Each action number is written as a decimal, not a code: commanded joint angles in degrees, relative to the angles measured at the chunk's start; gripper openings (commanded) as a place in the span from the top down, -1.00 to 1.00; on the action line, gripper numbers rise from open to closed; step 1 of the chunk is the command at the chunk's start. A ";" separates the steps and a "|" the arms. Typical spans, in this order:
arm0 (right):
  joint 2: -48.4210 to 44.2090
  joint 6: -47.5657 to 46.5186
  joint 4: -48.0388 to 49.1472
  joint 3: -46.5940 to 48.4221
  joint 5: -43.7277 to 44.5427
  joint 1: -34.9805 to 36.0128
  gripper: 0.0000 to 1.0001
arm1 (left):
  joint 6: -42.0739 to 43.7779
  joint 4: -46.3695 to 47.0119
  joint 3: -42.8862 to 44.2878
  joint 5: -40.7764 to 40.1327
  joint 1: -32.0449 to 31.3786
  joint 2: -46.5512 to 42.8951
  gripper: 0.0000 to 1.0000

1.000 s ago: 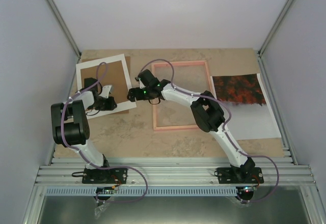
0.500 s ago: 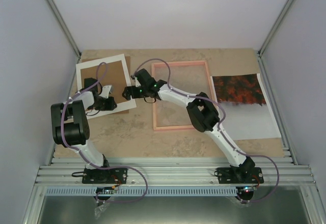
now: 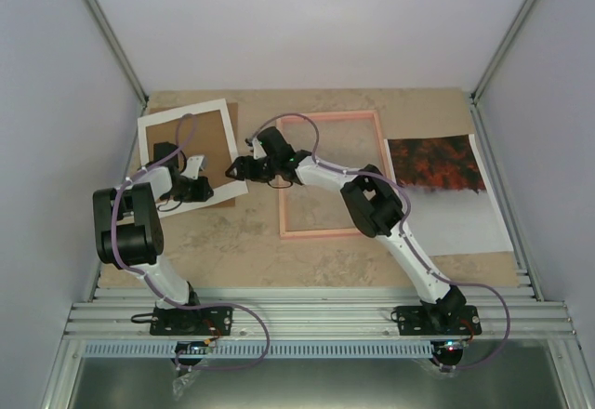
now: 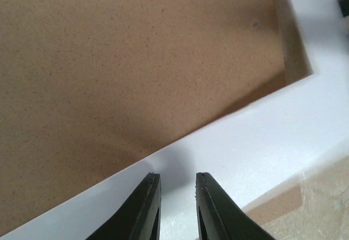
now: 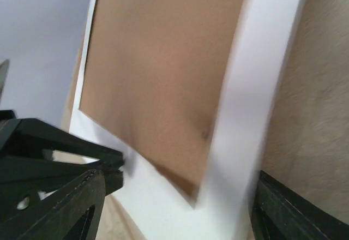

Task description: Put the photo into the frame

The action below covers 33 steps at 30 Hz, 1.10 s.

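Observation:
The pink frame (image 3: 330,175) lies flat at the table's middle. The photo (image 3: 435,162), red-orange fading to grey-white, lies face up to its right, apart from both grippers. At the left, a white-bordered sheet with an open centre (image 3: 186,147) lies on a brown backing board (image 3: 233,112). My left gripper (image 3: 199,190) rests on the sheet's near white border (image 4: 245,142), its jaws a narrow gap apart (image 4: 177,177). My right gripper (image 3: 244,167) is wide open over the sheet's right near corner (image 5: 180,196). The left gripper also shows in the right wrist view (image 5: 54,161).
The table's tan board (image 3: 232,242) ends at a metal rail (image 3: 316,311) in front. Grey walls and slanted posts (image 3: 107,32) close in both sides. The right arm's forearm (image 3: 325,177) crosses above the frame's left part.
My right gripper reached left over the sheet's right edge, then drew back slightly; its wrist view is blurred. The left arm, frame and photo have not moved.

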 commanded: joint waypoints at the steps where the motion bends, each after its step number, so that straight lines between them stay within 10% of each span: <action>1: -1.18 6.10 0.35 -3.51 -7.82 0.84 -0.43 | 0.27 -1.05 -2.49 -2.86 0.13 2.90 0.57; 26: 0.65 2.19 4.47 1.46 -1.98 -0.97 0.43 | 0.71 -0.67 -2.71 -1.45 0.13 0.83 0.55; 33: -3.61 1.27 3.61 0.21 -1.78 -1.03 0.99 | 0.67 -0.83 -1.87 -0.77 0.10 -8.58 -0.19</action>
